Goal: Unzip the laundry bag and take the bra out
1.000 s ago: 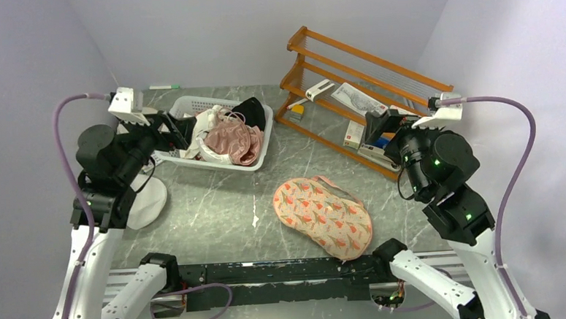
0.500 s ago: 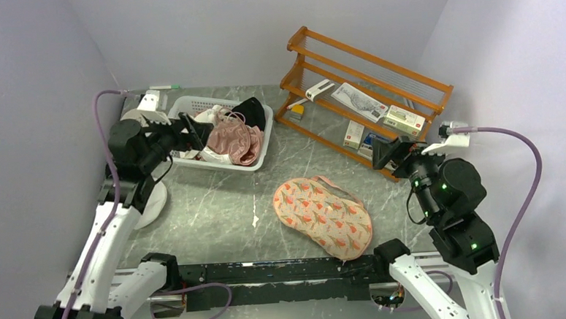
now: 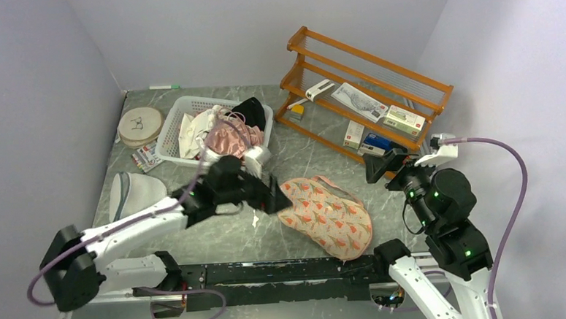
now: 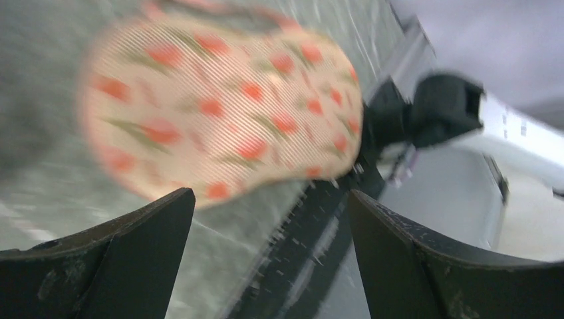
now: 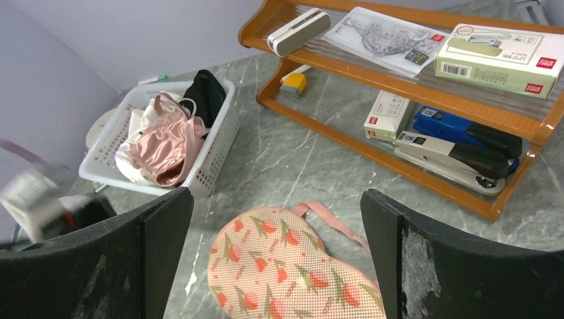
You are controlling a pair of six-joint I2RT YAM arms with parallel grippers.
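The laundry bag (image 3: pixel 323 216) is a peach peanut-shaped case with orange-red and green print. It lies zipped flat on the table near the front edge, its pink strap (image 5: pixel 332 218) trailing at the far side. My left gripper (image 3: pixel 270 194) hovers open at the bag's left end; in the left wrist view the bag (image 4: pixel 219 113) is blurred beyond the gripper (image 4: pixel 271 199), with nothing between the fingers. My right gripper (image 3: pixel 375 166) hangs open above and to the right of the bag (image 5: pixel 292 272), empty in its own view (image 5: pixel 276 199). The bra is hidden.
A white basket (image 3: pixel 169 140) of clothes, shiny pink satin on top, stands at the back left. An orange wooden rack (image 3: pixel 368 89) with boxes and staplers fills the back right. A white mesh bag (image 3: pixel 135 193) and a round beige case lie at the left.
The left arm has swung from the basket down and right to the laundry bag's left end. The right arm has sunk lower and drawn back a little. Both grippers stayed open.
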